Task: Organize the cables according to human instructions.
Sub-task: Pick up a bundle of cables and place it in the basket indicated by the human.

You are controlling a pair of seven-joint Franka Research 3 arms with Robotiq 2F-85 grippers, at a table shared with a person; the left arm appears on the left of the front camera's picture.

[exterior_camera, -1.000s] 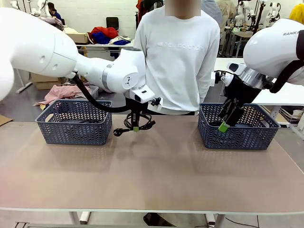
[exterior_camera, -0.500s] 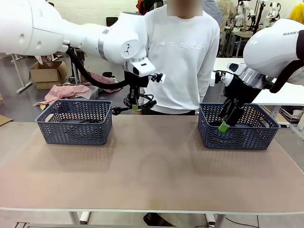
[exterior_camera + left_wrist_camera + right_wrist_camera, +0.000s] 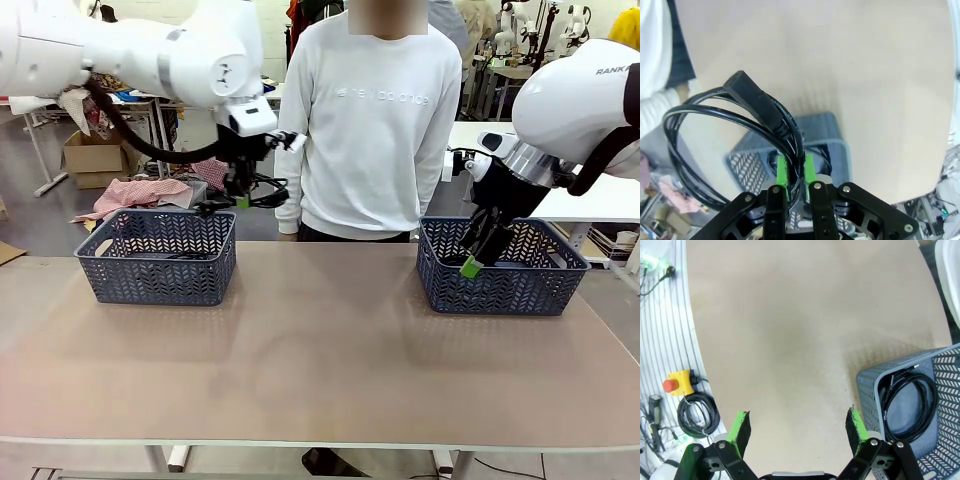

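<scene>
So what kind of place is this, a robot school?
Probably a robot lab or workshop. A white robot arm reaches over a table with two gray baskets, a person stands watching, and more robot arms and work tables show in the back. A red emergency stop button sits nearby.

Cable (image 3: 255,192) above left basket (image 3: 157,262)

A person in a white sweatshirt (image 3: 380,120) is standing at twelve o'clock across the tan table (image 3: 320,350). Two grey baskets (image 3: 157,256) (image 3: 503,265) are sitting at ten and two o'clock. Red cloth (image 3: 130,195) is lying beyond the left basket.
</scene>
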